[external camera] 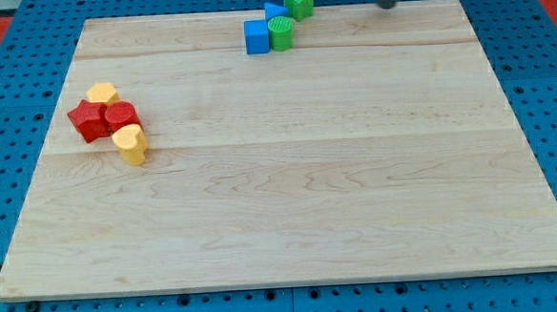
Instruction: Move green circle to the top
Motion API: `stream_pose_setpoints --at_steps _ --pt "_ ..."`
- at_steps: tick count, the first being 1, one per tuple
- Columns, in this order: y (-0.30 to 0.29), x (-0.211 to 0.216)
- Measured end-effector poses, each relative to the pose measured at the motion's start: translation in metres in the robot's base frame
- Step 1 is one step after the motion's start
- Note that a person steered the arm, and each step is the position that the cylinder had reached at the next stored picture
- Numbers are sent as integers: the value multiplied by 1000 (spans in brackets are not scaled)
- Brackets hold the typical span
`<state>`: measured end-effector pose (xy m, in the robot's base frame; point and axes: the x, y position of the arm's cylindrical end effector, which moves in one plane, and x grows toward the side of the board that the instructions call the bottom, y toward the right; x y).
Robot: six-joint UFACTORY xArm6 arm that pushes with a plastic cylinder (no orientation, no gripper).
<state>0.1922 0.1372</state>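
Observation:
The green circle [281, 32] is a short green cylinder near the view's top edge of the wooden board [289, 175], about midway across. It touches a blue cube [257, 37] on its left and a second blue block [274, 11] above it. A green star [298, 1] sits at the board's top edge, above and right of the circle. My tip [386, 4] is at the view's top, well to the right of the green circle and the star, apart from all blocks.
At the view's left sits a cluster: a yellow block [102, 93], a red star [88, 120], a red cylinder [121, 116] and a yellow block [131, 144]. A blue pegboard [542, 85] surrounds the board.

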Motion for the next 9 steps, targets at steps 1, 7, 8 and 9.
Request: stream_pose_setpoints --at_steps 1,7,8,9 --pt "-86 2" --pt "-75 64" --pt "-148 68" --pt "-190 49"
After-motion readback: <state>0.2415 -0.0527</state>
